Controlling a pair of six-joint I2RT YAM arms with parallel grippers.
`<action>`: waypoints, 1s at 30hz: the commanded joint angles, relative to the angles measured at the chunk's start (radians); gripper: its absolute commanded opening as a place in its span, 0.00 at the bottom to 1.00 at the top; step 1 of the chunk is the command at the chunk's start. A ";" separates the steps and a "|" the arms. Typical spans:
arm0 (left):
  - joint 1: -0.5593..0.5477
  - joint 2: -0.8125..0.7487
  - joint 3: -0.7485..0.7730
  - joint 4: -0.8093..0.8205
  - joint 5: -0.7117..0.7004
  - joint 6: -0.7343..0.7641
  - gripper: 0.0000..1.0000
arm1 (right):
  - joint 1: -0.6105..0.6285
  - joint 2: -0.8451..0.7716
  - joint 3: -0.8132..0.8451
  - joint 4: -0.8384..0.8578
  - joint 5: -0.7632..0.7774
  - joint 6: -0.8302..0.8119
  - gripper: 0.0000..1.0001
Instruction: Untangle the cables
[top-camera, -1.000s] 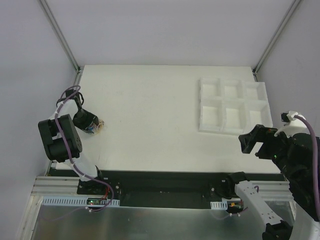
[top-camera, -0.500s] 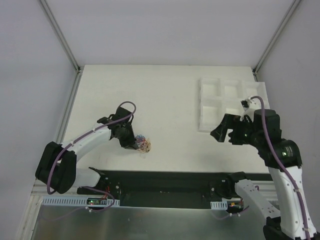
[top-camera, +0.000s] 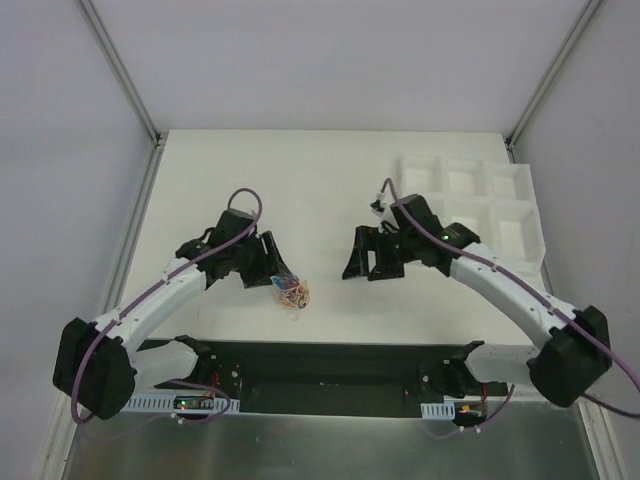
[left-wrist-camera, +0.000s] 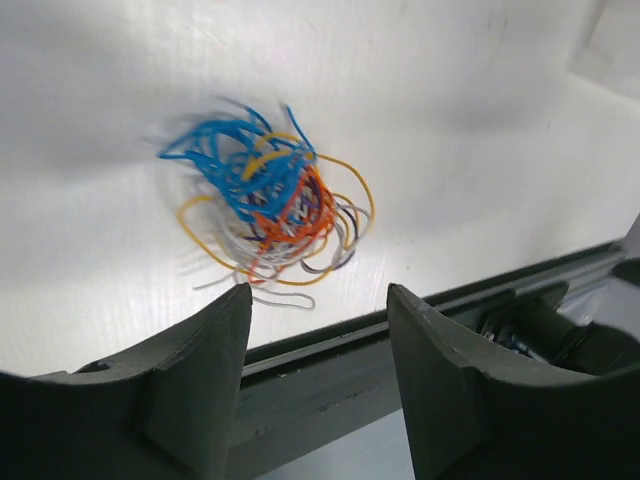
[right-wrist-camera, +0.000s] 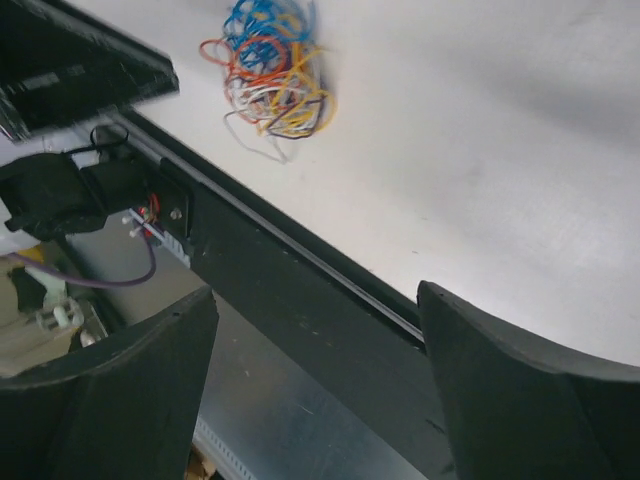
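- Although both grippers face the cables (top-camera: 292, 292), the left gripper (top-camera: 274, 280) is the nearer. Its fingertips stand just beside the bundle on the side away from the right arm; contact cannot be confirmed.
- Left jaws: apart, nothing between them. In the left wrist view the clump lies just ahead of the tips, offset toward the finger on the left of that view.
- Right gripper (top-camera: 363, 268): jaws wide apart, empty. The clump lies well ahead and left in its wrist view, with bare table (top-camera: 300, 190) between.
- Location: the cables rest on the white table close to its near edge, near the black rail (top-camera: 330, 355).
- Appearance: one roundish tangle with no marked long axis — blue strands massed on one side, orange, yellow and white loops on the other, a few dark ones. Loose loops stray out at the rim.
- Judgement: the left arm is best placed for the first grasp — probably at a stray outer loop.
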 joint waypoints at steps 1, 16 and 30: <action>0.156 -0.114 -0.076 -0.044 0.016 0.038 0.54 | 0.161 0.155 0.030 0.262 -0.008 0.133 0.79; 0.260 -0.037 -0.105 -0.053 0.208 0.065 0.67 | 0.323 0.524 0.257 0.339 0.122 0.381 0.38; 0.260 -0.135 -0.139 -0.064 0.263 0.055 0.75 | 0.377 0.669 0.275 0.393 0.159 0.433 0.39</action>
